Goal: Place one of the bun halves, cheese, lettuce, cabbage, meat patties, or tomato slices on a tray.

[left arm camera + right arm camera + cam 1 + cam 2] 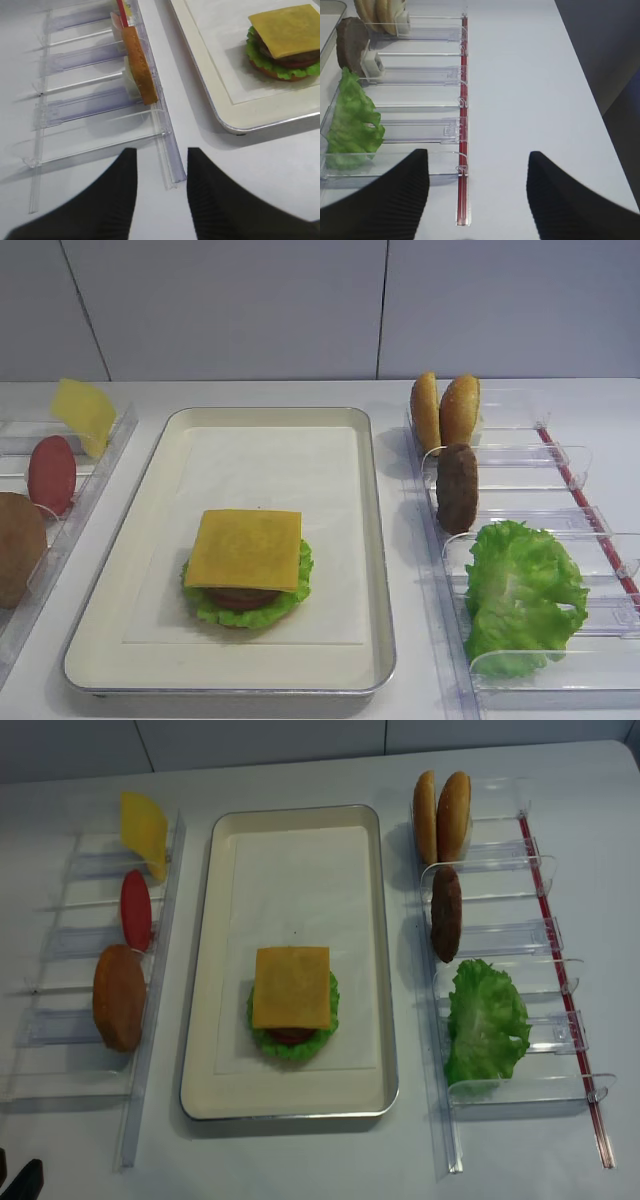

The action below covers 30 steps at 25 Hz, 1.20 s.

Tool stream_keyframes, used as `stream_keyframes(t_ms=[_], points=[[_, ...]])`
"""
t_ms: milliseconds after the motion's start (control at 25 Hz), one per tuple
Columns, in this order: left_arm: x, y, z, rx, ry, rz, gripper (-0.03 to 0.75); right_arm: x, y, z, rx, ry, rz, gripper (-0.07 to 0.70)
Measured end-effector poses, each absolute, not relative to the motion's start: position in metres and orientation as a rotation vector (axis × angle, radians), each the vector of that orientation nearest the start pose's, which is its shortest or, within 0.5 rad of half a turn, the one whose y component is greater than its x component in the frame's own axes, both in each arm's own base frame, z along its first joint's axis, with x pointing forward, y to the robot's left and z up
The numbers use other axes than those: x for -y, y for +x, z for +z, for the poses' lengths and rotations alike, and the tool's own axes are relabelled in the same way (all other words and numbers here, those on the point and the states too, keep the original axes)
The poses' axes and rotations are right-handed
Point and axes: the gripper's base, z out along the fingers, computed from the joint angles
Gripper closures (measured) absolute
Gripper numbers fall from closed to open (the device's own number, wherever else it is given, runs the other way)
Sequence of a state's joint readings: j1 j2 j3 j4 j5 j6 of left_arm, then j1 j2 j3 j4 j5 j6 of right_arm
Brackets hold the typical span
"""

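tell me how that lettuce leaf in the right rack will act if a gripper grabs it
The lettuce looks thin and ruffled and droops over the clear rack dividers, so it will probably flop and sag once lifted. Its frilly edges may snag on a divider. It likely weighs very little, so a nudge could drag it rather than tip it.

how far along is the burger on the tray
Done: on the tray a stack sits with the cheese on top, over a red layer and lettuce. In hand: nothing; the left gripper and right gripper are open and empty. Left: the bun halves stand in the right rack.
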State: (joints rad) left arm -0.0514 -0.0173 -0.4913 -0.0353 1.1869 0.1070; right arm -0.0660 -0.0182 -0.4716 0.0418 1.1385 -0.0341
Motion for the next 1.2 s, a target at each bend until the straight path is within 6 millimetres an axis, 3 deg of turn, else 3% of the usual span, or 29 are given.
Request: stream_keyframes(t_ms=[1200], points=[[0.0023, -0.0124, 0.2650, -2.152, 0.175, -0.011, 0.481, -0.0040, -0.0077, 0.2632, -2.131, 0.030, -0.008, 0.186]])
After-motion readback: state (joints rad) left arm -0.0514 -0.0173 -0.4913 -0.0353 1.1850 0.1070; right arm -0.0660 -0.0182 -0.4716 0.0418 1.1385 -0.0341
